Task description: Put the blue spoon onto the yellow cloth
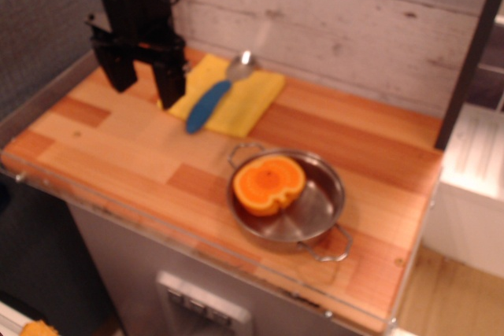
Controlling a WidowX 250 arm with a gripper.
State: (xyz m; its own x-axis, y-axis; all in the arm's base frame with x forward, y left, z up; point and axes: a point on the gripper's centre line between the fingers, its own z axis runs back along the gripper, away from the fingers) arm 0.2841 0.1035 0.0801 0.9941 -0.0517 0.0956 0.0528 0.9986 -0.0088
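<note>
The blue spoon (pixel 211 100) lies diagonally on the yellow cloth (pixel 236 100), its silver bowl (pixel 241 66) toward the back wall and its blue handle end at the cloth's front edge. The cloth lies flat on the wooden counter at the back left. My black gripper (pixel 145 83) hangs open and empty above the counter, to the left of the cloth and apart from the spoon. The frame is blurred.
A steel pot (pixel 315 210) with two wire handles stands at the front centre-right, holding an orange round object (pixel 268 185). A white plank wall runs along the back. A clear plastic rim edges the counter's right and front sides.
</note>
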